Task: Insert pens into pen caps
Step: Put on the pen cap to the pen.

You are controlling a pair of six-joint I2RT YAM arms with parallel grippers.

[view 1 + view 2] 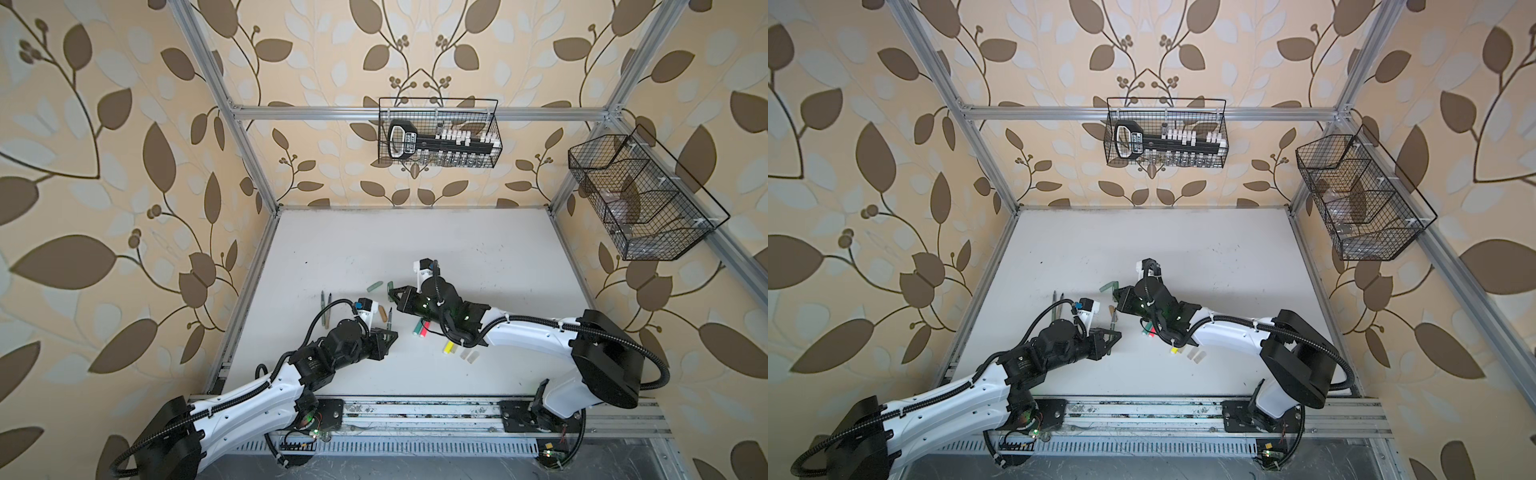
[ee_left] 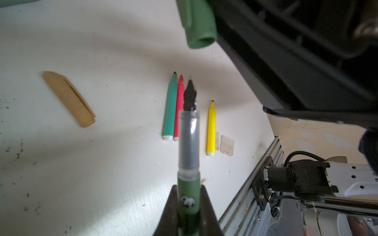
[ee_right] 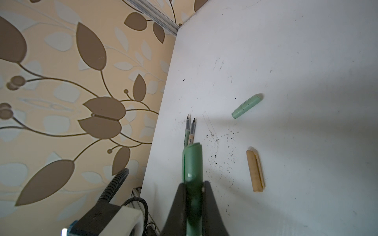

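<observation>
My left gripper [image 2: 188,189] is shut on a dark green pen [image 2: 188,143], its black nib bare and pointing away from the jaws. My right gripper [image 3: 194,183] is shut on the dark green pen cap [image 3: 192,161]. In the left wrist view that cap [image 2: 197,24] hangs above the table, its open mouth a short way from the nib. In a top view the two grippers [image 1: 390,336] [image 1: 392,293] stand near each other at mid-table. A sage cap [image 3: 247,106] and a tan cap [image 3: 255,169] lie loose. Two thin pens [image 3: 189,128] lie side by side.
Green [image 2: 170,108], pink-red [image 2: 179,106] and yellow [image 2: 211,126] markers lie uncapped under the right arm, with small clear caps [image 2: 227,145] beside the yellow one. The table's metal rail [image 2: 255,183] runs close by. Two wire baskets [image 1: 440,133] [image 1: 640,199] hang on the frame.
</observation>
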